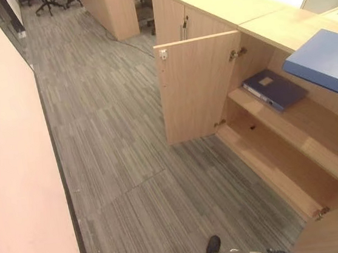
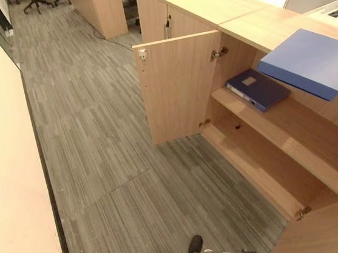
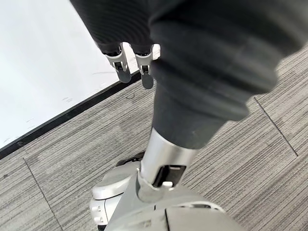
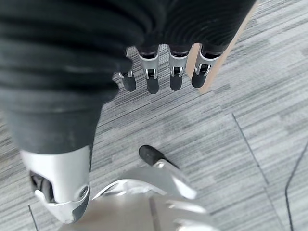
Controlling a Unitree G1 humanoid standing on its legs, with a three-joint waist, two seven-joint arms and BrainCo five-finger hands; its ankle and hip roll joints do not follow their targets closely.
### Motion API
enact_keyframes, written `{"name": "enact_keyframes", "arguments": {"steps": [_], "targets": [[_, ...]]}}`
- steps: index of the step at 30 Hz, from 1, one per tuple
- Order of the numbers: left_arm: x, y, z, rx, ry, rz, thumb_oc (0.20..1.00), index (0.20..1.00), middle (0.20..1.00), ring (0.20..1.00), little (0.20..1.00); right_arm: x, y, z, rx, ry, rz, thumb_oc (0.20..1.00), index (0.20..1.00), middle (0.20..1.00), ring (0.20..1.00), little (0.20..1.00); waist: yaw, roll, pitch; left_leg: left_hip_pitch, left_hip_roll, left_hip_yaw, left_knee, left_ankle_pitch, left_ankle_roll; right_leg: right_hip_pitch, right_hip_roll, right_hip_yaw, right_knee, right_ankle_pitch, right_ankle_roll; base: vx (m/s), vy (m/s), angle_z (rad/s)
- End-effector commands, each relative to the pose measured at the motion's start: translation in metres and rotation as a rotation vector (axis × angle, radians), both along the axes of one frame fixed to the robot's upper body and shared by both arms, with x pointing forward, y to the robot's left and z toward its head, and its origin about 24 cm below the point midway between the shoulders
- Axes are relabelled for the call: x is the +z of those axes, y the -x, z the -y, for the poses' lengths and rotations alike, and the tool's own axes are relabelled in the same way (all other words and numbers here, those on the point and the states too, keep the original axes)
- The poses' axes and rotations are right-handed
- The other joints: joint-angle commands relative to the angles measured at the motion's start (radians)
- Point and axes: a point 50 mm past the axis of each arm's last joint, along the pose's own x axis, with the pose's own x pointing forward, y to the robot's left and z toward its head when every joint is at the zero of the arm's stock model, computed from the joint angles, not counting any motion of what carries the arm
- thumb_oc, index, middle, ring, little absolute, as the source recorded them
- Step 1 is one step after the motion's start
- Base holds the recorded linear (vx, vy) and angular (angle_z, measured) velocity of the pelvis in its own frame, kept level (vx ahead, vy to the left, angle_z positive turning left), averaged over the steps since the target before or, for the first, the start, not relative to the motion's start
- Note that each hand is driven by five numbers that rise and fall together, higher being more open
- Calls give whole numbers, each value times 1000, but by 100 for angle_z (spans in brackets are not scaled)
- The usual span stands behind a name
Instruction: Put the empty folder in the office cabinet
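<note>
Here both hands hang low over the grey carpet, holding nothing — the left robot hand (image 3: pixel 132 67) and the right robot hand (image 4: pixel 163 72) each with fingers relaxed and straight. Ahead and to the right, the cabinet (image 1: pixel 281 150) stands with its door (image 1: pixel 198 86) swung wide and open room on both shelves beside a dark blue binder (image 1: pixel 274 89). Farther still, the light blue folder (image 1: pixel 326 63) lies flat on the cabinet's top surface, overhanging the front edge, its long axis slanting away — I judge the right arm nearer.
</note>
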Motion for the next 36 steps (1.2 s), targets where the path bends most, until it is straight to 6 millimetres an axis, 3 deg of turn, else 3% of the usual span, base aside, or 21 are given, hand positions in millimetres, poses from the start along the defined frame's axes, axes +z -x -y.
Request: {"name": "enact_keyframes", "arguments": {"steps": [1,3,5,6,7,8,11,14,16,17,20,22,24,27,28,29,32,34,36], "targets": [[1,0,-6,-3,-30,-22,1000,1000,1000,1000,1000,0,-18,-13,-24,-35,48,1000,1000,1000,1000,1000,1,-28,3,89,-75,-23,-12,-99,46,-79,-83,43,20,72,64,233,-215,2],[3,-10,-6,-24,-34,6,1000,1000,1000,1000,1000,1,-24,-13,-33,-41,68,1000,1000,1000,1000,1000,-14,-34,0,61,-14,-2,123,-93,11,-53,-47,67,27,29,34,246,-288,-6],[4,-18,-7,-147,-56,-3,1000,1000,1000,1000,1000,2,-29,-15,13,-40,71,1000,1000,1000,1000,1000,-21,-45,4,8,30,18,300,-41,-6,-13,-4,98,11,-2,2,203,-274,-14],[5,-22,-6,-187,-59,2,1000,1000,1000,1000,1000,3,-32,-15,29,-36,79,1000,1000,1000,1000,1000,-21,-53,10,-29,43,21,408,-9,-2,7,5,108,4,-13,-13,125,-178,-40],[5,-22,-6,-187,-59,2,1000,1000,1000,1000,1000,3,-32,-15,29,-36,79,1000,1000,1000,1000,1000,-21,-51,9,-35,47,19,417,-13,-4,6,7,107,4,-13,-15,126,-249,-55],[8,-38,-5,-202,-73,61,1000,1000,1000,1000,1000,7,-40,-8,31,-7,107,1000,1000,1000,1000,1000,-7,-69,37,-134,73,4,646,73,4,44,27,122,-7,-40,-54,65,-177,-79],[12,-52,-5,-218,-104,107,1000,1000,1000,1000,1000,11,-46,0,16,25,129,1000,1000,1000,1000,1000,4,-82,59,-228,80,-3,736,76,22,64,28,147,-13,-58,-66,66,-107,-53],[26,-84,-5,-355,-163,250,1000,1000,1000,1000,1000,23,-60,15,-5,73,242,1000,1000,1000,1000,1000,12,-97,73,-317,89,-14,644,30,35,90,11,205,-18,-68,-44,122,108,-58],[40,-97,-8,-397,-174,351,1000,1000,1000,1000,1000,28,-49,29,8,116,244,1000,1000,1000,1000,1000,26,-97,80,-342,94,-61,377,87,21,98,-12,235,-19,-69,-26,136,214,-81],[40,-96,-8,-397,-174,350,1000,1000,1000,1000,1000,28,-49,29,8,116,243,1000,1000,1000,1000,1000,26,-100,80,-335,91,-58,365,93,21,99,-15,237,-19,-69,-26,176,170,-48],[46,-100,-4,-430,-141,399,1000,1000,1000,1000,1000,28,-36,37,47,140,215,1000,1000,1000,1000,1000,51,-63,83,-358,103,-216,102,243,-30,138,-4,286,-27,-95,-11,231,201,-40],[47,-103,4,-427,-89,427,1000,1000,1000,1000,1000,28,-30,39,51,138,208,1000,1000,1000,1000,1000,50,-38,77,-363,98,-291,5,263,-50,162,-8,333,-38,-108,8,293,284,-60],[47,-102,6,-429,-70,429,1000,1000,1000,1000,1000,27,-26,39,47,132,197,1000,1000,1000,1000,1000,52,-28,70,-339,87,-303,-2,250,-55,174,-20,358,-46,-107,23,176,248,-67],[59,-113,2,-574,-143,459,1000,1000,1000,1000,1000,26,-25,36,16,112,218,1000,1000,1000,1000,1000,34,-20,44,-311,55,-289,-3,222,-45,159,-62,392,-45,-90,44,237,448,-114],[73,-124,-4,-649,-202,504,1000,1000,1000,1000,1000,27,-31,30,-8,85,263,1000,1000,1000,1000,1000,20,-16,33,-297,20,-268,13,193,-21,141,-93,420,-41,-77,62,82,248,-73],[73,-124,-5,-649,-203,503,1000,1000,1000,1000,1000,27,-31,29,-8,84,262,1000,1000,1000,1000,1000,23,-19,32,-297,17,-264,16,191,-19,140,-96,424,-41,-77,64,120,354,-70],[90,-137,-12,-681,-270,574,1000,1000,1000,1000,1000,29,-50,10,40,32,317,1000,1000,1000,1000,1000,13,-10,30,-273,-69,-221,26,135,34,84,-163,479,-12,-41,99,61,395,-47],[93,-141,-13,-670,-280,587,1000,1000,1000,1000,1000,31,-57,6,56,24,332,1000,1000,1000,1000,1000,16,-10,30,-264,-88,-198,16,128,45,62,-180,493,-3,-29,109,-10,279,-71],[98,-145,-14,-630,-261,620,1000,1000,1000,1000,1000,35,-70,0,60,14,372,1000,1000,1000,1000,1000,17,6,35,-221,-121,-127,-13,100,64,15,-224,460,30,5,117,11,361,-83]]}}
